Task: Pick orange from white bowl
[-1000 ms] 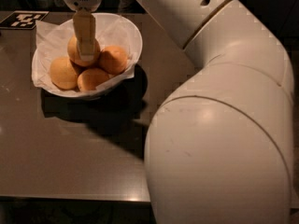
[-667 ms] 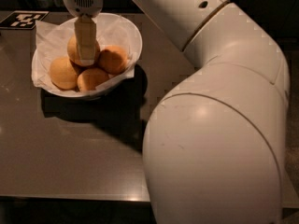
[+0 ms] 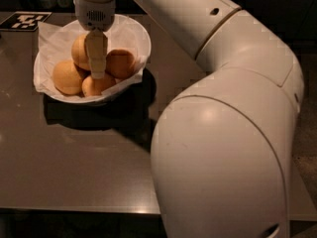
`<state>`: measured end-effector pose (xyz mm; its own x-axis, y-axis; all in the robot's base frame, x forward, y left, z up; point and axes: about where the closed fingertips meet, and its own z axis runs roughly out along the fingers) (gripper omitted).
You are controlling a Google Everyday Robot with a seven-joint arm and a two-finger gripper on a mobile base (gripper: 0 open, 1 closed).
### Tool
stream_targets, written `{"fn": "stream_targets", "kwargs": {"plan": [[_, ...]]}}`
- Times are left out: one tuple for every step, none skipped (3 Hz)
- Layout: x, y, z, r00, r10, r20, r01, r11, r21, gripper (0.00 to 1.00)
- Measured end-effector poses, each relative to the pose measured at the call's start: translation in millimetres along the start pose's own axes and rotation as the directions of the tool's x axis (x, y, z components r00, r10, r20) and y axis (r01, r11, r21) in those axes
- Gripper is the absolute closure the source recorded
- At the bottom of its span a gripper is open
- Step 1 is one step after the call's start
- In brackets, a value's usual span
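Robot arm [image 3: 223, 133] fills 3 o'clock half. Dark table [image 3: 74, 172]. White bowl [image 3: 136, 33] at 11 o'clock, four fruits, none moved. Orange [image 3: 79, 51] at bowl's 12 o'clock, unlifted. Gripper [image 3: 97, 72] now lower, nudged toward 3 o'clock, just beside orange; grip state cannot tell. Grasp likely close. Marker tag [image 3: 25, 20]: pattern only, no readable writing.

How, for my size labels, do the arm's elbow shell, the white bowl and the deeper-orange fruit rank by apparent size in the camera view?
1. elbow shell, though nearness to the camera inflates it
2. white bowl
3. deeper-orange fruit
The gripper reaches down into the bowl, beside that fruit.
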<state>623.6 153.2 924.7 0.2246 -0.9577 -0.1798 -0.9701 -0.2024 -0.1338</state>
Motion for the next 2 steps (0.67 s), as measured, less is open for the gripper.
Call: {"fn": "stream_targets", "kwargs": {"plan": [[2.7, -3.5, 3.6, 1.0, -0.01, -0.008, 0.01, 0.9999, -0.014, 0.11], [2.1, -11.9, -3.6, 0.999, -0.033, -0.016, 0.034, 0.9994, 0.013, 0.29]]}}
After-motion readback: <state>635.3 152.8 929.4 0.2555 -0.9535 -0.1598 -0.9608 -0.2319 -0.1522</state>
